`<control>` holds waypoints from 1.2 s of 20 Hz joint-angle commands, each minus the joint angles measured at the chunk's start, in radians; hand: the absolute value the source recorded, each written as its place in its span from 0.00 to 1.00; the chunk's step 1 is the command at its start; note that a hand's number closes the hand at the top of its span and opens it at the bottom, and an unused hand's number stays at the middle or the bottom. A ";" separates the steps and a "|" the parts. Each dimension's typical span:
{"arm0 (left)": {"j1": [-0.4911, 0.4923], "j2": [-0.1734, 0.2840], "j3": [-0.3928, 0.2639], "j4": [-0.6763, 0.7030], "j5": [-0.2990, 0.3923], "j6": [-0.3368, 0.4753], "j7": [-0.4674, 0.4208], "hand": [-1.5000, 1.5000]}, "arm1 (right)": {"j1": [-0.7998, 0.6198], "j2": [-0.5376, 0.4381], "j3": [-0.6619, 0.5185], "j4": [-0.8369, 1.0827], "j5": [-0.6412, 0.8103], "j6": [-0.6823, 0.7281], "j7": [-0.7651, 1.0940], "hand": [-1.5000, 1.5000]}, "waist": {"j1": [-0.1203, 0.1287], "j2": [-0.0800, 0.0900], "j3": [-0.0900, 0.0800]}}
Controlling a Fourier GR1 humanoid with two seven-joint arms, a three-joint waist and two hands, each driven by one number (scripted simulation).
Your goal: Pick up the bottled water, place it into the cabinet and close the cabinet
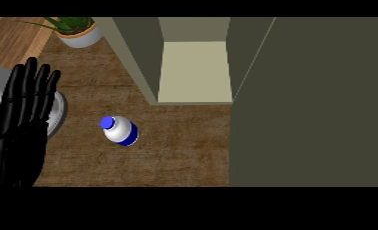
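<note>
Cabinet [196,69] open at top centre, its dark door [310,104] swung out along the right side. Bench [177,159] bare between. Left robot hand [26,119] rests at left edge, fingers straight and spread; right hand not visible. Bottled water [120,131] stands on bench below the opening: likely light, rigid, smooth. Grasp the body under the cap [108,122]. Approach room open.

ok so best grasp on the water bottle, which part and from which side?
Probably the white body of the bottle, below the blue cap. It stands upright on the counter with bare surface all round, so a side wrap fits. Only the left hand shows, open at the left edge.
</note>
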 commanded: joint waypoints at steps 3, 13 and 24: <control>0.048 -0.091 -0.031 0.019 -0.183 0.178 -0.069 0.00 | 0.126 0.021 0.027 -0.040 0.002 0.028 -0.082 0.00 | 0.003 -0.001 0.000; 0.076 -0.094 -0.270 -0.166 -0.347 0.780 0.257 0.00 | 0.139 0.038 0.225 -0.255 -0.099 0.075 0.194 0.00 | 0.010 -0.005 0.001; 0.207 -0.095 -0.615 -0.317 -0.800 0.914 0.540 0.00 | 0.228 0.076 0.424 -0.461 0.060 -0.008 0.351 0.00 | 0.011 -0.005 0.001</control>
